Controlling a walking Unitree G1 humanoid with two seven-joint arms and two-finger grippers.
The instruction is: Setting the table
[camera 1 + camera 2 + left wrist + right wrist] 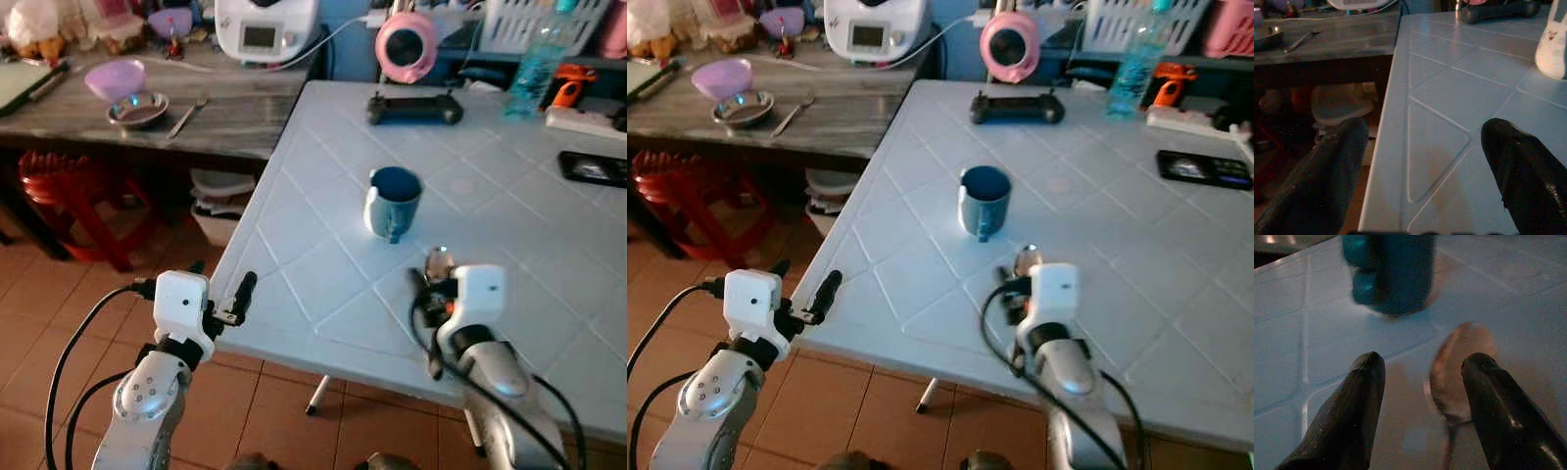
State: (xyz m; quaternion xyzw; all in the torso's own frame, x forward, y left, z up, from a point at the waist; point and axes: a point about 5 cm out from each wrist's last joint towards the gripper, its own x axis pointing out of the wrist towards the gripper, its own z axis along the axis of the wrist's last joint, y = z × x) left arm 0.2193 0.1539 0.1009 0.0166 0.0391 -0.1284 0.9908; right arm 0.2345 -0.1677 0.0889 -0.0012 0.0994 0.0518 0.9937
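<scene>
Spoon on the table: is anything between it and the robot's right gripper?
Nothing visible is in the way. The spoon lies on the white table right under the right gripper, between its open fingers. The blue mug stands farther off.

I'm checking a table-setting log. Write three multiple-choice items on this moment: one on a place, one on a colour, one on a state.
1. Where does the spoon lie?
A. Inside the mug
B. On the white table, on the robot's side of the mug
C. On the floor

2. What colour is the mug?
A. Blue
B. Red
C. Yellow

3. How do the right gripper's fingers stand?
A. Shut on the mug's handle
B. Shut on the spoon
C. Open, one each side of the spoon's bowl

Answers:
1. B: the spoon rests on the white table between the mug and the right gripper.
2. A: the mug is blue inside and out.
3. C: in the right wrist view both fingers stand apart, with the spoon lying between them.
</scene>
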